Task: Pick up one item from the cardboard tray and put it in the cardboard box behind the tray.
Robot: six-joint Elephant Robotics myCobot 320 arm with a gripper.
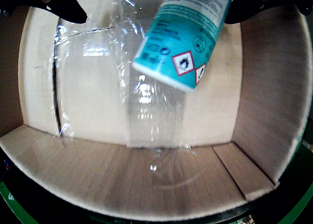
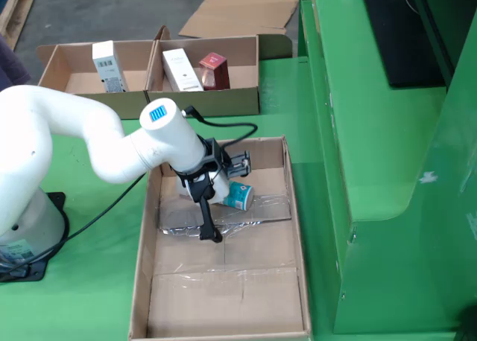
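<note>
You have the gripper [image 2: 223, 179] over the large cardboard box [image 2: 292, 229] on the green bench, and its jaws are wide open, with a teal-and-white can [image 2: 238, 196] and nothing else between them. In the fixed view the can is tilted, its teal end pointing toward the box's right wall, above the far half of the box floor and clear of the walls; whether it touches the floor there you cannot tell. From the wrist view the can [image 1: 188, 35] enters from the top edge at a slant, showing two red-bordered hazard diamonds near its white rim, with the dark fingers [image 1: 63, 4] on either side of it at the top corners. Below it lies the box floor [image 1: 98, 111], partly covered by a loose sheet of clear shiny plastic (the glare hides some of the seams). Beyond the box, along the far edge of the bench, sit two small cardboard trays [image 2: 201, 95] side by side: the left one holds a white carton [image 2: 106, 65], the right one a white carton [image 2: 181, 69] and a red box [image 2: 214, 69].
</note>
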